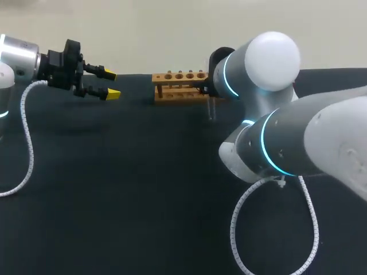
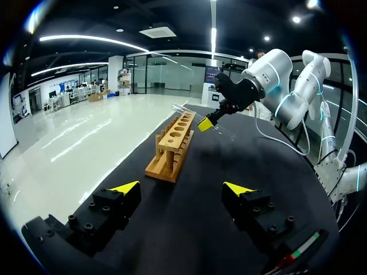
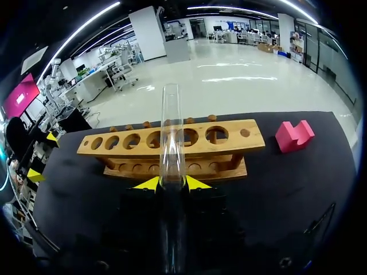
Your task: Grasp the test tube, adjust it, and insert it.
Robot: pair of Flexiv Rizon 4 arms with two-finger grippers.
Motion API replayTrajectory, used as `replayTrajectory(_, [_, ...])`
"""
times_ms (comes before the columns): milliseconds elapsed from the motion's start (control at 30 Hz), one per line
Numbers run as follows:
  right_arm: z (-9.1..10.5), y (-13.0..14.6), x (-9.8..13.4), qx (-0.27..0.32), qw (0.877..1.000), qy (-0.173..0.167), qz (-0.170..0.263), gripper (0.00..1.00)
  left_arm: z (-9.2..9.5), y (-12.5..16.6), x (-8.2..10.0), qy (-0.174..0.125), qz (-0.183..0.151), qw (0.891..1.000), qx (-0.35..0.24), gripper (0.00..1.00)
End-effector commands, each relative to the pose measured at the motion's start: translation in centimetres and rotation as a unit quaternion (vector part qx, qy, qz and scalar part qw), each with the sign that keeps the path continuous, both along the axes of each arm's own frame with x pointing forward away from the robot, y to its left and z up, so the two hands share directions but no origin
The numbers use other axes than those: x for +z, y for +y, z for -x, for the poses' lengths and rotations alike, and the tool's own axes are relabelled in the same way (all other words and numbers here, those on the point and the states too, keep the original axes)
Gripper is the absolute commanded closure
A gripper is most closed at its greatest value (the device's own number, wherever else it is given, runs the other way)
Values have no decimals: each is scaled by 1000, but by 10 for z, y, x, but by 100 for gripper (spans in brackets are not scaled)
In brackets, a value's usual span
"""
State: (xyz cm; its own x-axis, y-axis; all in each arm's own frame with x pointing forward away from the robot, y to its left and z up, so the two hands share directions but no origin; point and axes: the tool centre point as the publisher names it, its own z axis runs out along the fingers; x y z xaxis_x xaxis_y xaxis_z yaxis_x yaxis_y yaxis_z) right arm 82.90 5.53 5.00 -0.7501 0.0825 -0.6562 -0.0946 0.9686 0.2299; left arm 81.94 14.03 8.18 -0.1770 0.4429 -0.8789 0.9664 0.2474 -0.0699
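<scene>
While fingers grip tube, rack hugs table edge.

Glossy clear tube; matt wooden rack

Rack end behind right arm

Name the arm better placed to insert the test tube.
Right. The right gripper holds the clear glass test tube just before the wooden rack; the left gripper is open, empty, farther off.
</scene>
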Motion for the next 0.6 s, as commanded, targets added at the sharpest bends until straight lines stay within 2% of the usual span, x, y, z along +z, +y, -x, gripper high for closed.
replayTrajectory(33, [-7,-1,-2,8,1000,23,-5,100,2,0,-1,-3,1,1000,2,0])
replayTrajectory(600, [-10,-2,-13,2,999,37,-6,100,2,0,-1,-3,1,1000,2,0])
